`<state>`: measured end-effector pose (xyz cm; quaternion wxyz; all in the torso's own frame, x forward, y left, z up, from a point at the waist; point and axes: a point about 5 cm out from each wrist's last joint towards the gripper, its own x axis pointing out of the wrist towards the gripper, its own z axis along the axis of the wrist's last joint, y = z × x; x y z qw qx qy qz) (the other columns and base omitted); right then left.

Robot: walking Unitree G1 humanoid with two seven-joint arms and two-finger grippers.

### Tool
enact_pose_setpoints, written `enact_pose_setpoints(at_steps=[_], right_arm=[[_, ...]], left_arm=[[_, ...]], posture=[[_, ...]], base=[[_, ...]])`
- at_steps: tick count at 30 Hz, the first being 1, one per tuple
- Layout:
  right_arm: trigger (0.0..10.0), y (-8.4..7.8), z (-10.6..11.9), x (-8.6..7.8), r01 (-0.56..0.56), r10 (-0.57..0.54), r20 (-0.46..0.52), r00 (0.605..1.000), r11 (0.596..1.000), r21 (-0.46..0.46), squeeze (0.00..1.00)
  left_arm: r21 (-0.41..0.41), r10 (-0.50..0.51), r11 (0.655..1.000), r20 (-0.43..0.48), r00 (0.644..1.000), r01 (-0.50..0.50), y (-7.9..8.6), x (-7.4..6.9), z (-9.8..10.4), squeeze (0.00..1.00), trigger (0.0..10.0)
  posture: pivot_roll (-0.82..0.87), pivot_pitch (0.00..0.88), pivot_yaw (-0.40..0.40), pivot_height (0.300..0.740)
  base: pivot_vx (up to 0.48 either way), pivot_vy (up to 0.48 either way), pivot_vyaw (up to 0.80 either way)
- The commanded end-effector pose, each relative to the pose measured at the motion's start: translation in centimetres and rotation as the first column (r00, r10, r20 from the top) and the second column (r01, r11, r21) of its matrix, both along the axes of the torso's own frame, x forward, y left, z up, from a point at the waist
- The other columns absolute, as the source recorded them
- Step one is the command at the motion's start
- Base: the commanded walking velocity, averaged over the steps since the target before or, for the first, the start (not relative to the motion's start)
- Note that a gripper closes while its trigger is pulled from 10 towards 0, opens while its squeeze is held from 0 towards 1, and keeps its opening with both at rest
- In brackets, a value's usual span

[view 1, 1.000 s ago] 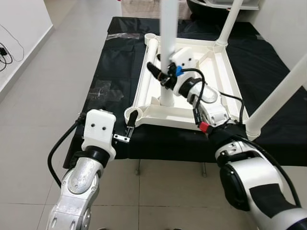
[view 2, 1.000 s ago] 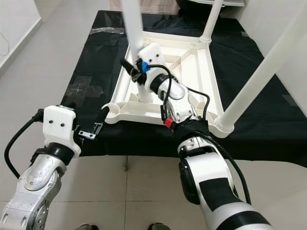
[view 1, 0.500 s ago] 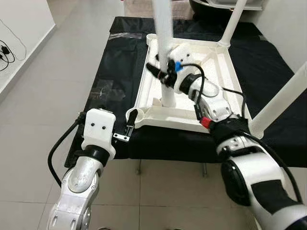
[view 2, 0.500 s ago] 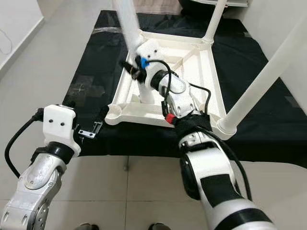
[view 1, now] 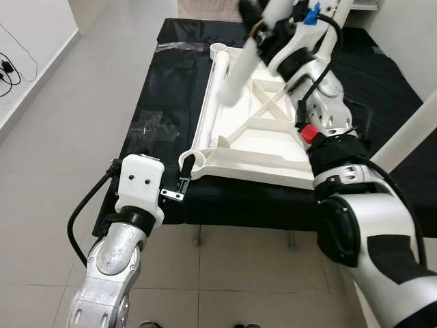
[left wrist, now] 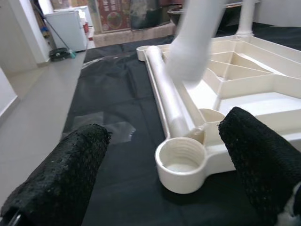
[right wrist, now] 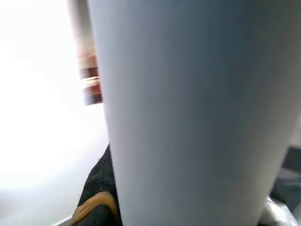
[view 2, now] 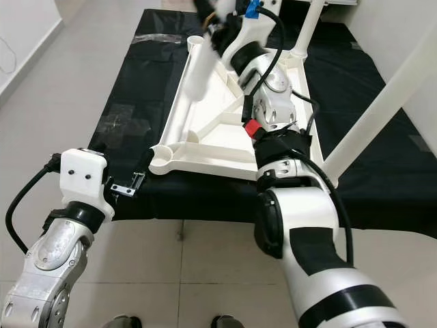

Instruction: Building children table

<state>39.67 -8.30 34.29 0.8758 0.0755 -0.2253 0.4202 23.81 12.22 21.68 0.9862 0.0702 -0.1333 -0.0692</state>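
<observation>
The white children's table top [view 1: 246, 164] lies upside down on a black cloth. Two white legs stand in its sockets, one at the near right corner [view 2: 382, 102] and one at the far right [view 2: 308, 27]. My right gripper [view 1: 256, 17] is raised over the far end, shut on a loose white leg [view 1: 239, 75] that hangs tilted above the top's left rail. That leg [right wrist: 188, 113] looms large in the right wrist view. My left gripper [left wrist: 167, 129] stands open just before the empty front-left corner socket [left wrist: 181, 162], not touching it.
The black cloth [view 1: 164, 89] covers a low platform with tiled floor [view 1: 61, 137] to its left and front. A clear plastic scrap [view 1: 147, 126] lies on the cloth's left side. A white wall with cables [view 1: 13, 61] is at far left.
My right gripper has lifted the loose leg from standing upright on the table top, carrying it up and away and tilting it. The left arm has stayed put.
</observation>
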Motion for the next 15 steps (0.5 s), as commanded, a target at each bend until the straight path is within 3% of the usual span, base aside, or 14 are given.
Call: enact_pose_setpoints(at_steps=[1, 4, 9, 12, 15], right_arm=[[10.0, 0.5, -0.4, -0.2, -0.070, 0.070, -0.003, 0.998, 0.997, -0.013, 0.00], [10.0, 2.0, -2.0, -0.4, -0.190, 0.188, -0.038, 0.981, 0.980, -0.058, 0.00], [10.0, 3.1, -2.7, -0.6, -0.267, 0.263, -0.043, 0.964, 0.956, -0.119, 0.00], [10.0, 3.4, -2.9, -1.0, -0.360, 0.356, -0.055, 0.933, 0.920, -0.154, 0.00], [10.0, 3.8, -3.7, -1.2, -0.404, 0.397, -0.081, 0.914, 0.880, -0.252, 0.00]], left_arm=[[-0.006, -0.004, 1.000, -0.017, 1.000, 0.003, -0.1, -0.2, -0.4, 0.00, 10.0], [-0.024, -0.046, 0.999, -0.029, 0.999, 0.045, -1.0, -0.9, -0.3, 0.00, 10.0], [-0.037, -0.081, 0.996, -0.053, 0.995, 0.079, -1.9, -1.9, -0.7, 0.00, 10.0], [-0.041, -0.081, 0.996, -0.059, 0.995, 0.078, -2.0, -2.1, -0.8, 0.00, 10.0], [-0.049, -0.071, 0.997, -0.072, 0.995, 0.068, -1.9, -2.5, -0.9, 0.00, 10.0]], posture=[[0.10, 0.187, -0.072, 0.740], [0.10, 0.199, -0.076, 0.740], [0.12, 0.217, -0.087, 0.740], [0.13, 0.224, -0.089, 0.740], [0.13, 0.244, -0.097, 0.740]], base=[[0.000, 0.000, 0.00], [0.000, 0.000, 0.00], [0.000, 0.000, 0.00], [0.000, 0.000, 0.00], [0.000, 0.000, 0.00]])
